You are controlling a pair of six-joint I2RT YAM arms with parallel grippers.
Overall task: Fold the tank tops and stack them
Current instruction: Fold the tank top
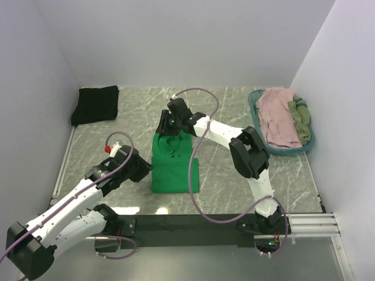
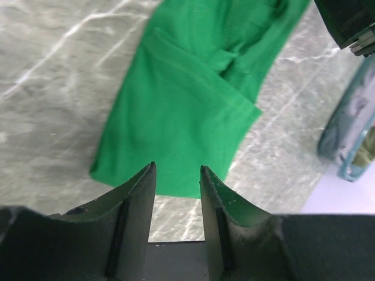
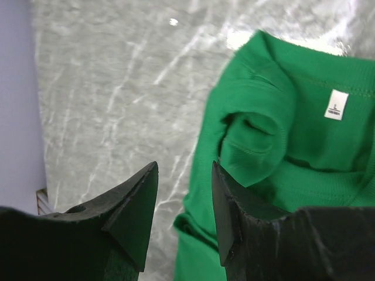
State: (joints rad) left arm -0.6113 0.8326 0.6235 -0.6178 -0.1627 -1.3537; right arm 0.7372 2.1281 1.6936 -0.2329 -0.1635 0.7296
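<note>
A bright green tank top (image 1: 173,164) lies partly folded in the middle of the table; it also shows in the left wrist view (image 2: 181,105) and in the right wrist view (image 3: 293,152), with a white label. My left gripper (image 1: 145,168) is open and empty at the top's near left edge (image 2: 177,171). My right gripper (image 1: 167,130) is open over the top's far left corner (image 3: 185,170), with nothing between the jaws. A folded black tank top (image 1: 95,104) lies at the far left. Pink (image 1: 276,114) and olive (image 1: 300,117) tops lie in the basket.
A teal oval basket (image 1: 255,108) stands at the far right of the table; its edge shows in the left wrist view (image 2: 351,134). White walls enclose the table on three sides. A black rail (image 1: 193,225) runs along the near edge.
</note>
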